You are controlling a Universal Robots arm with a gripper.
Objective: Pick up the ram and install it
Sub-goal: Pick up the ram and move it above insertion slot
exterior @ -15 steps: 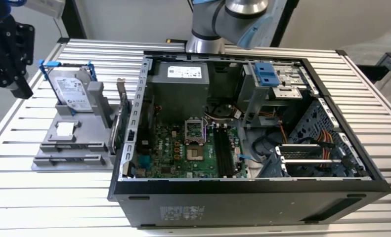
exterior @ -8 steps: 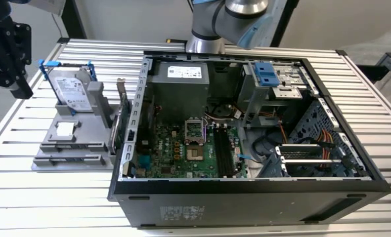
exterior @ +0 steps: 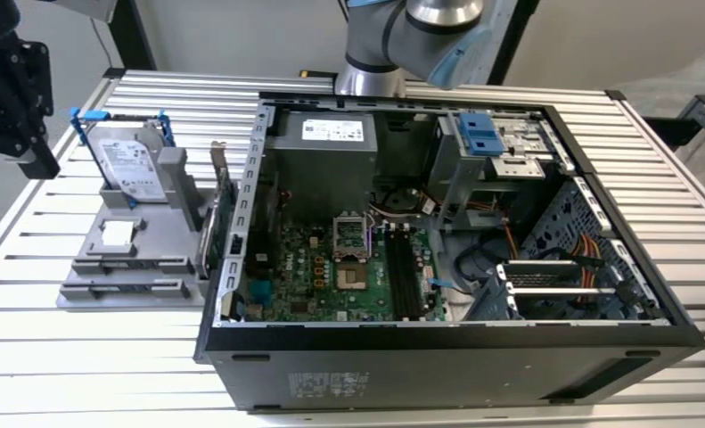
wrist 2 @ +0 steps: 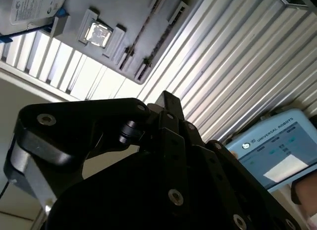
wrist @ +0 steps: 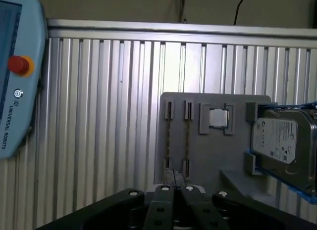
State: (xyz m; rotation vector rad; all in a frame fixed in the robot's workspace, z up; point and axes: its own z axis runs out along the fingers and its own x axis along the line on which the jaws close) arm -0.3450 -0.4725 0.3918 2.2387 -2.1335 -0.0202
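At the exterior view's upper left, by the table's [exterior: 91, 374] edge, the gripper [exterior: 37, 160] hangs with its fingers together and nothing between them, facing the grey holder [exterior: 114, 290]. In the first wrist view the ram [wrist: 168, 136] seems to be the thin strip standing edge-on in a narrow slot of that holder, untouched. A good pick wants the fingers opened, squared across the stick's middle, then a straight lift. Further right, the memory sockets [exterior: 402, 272] in the computer case [exterior: 447, 374] look dark; whether any is filled I cannot tell
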